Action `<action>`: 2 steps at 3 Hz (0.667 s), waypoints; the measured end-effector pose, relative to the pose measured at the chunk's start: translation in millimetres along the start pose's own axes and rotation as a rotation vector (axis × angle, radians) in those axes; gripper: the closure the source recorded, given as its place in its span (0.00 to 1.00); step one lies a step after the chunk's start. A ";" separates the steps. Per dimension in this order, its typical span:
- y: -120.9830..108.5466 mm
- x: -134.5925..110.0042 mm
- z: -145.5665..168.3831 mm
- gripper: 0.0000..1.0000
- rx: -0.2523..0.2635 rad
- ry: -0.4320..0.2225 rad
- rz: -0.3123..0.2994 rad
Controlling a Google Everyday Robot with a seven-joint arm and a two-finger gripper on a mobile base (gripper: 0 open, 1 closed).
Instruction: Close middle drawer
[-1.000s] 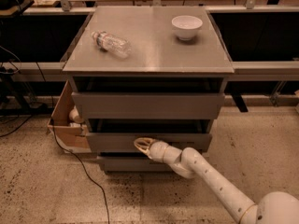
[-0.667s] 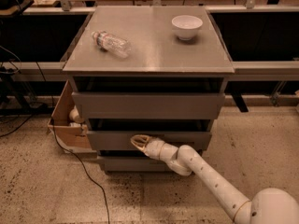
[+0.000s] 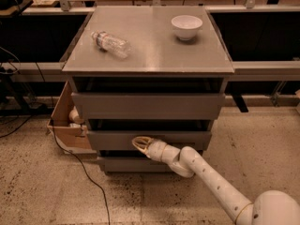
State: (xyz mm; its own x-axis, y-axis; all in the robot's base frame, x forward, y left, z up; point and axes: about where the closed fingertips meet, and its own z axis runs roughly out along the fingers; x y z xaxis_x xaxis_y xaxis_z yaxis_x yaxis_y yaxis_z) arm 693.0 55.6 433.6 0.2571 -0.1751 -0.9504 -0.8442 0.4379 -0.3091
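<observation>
The gripper sits low against the flat front of the middle drawer, a little left of centre; I cannot tell whether it is wide or narrow. To do this step well, I would push straight and level into the cabinet, as an off-centre push could skew the drawer. The upper drawer front overhangs just above and the lowest front lies just below, while the floor on the arm's side looks open, with a cardboard box and a cable to the left.
</observation>
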 end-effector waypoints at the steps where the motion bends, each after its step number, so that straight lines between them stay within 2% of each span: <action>1: 20.2 7.2 -47.6 1.00 -0.025 0.020 0.012; 2: 40.1 1.2 -112.2 1.00 -0.051 0.044 0.005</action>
State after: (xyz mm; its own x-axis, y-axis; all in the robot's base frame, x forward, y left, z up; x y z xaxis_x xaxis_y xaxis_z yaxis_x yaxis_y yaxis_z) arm 606.7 -26.0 424.0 0.2325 -0.2120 -0.9492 -0.8689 0.3933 -0.3007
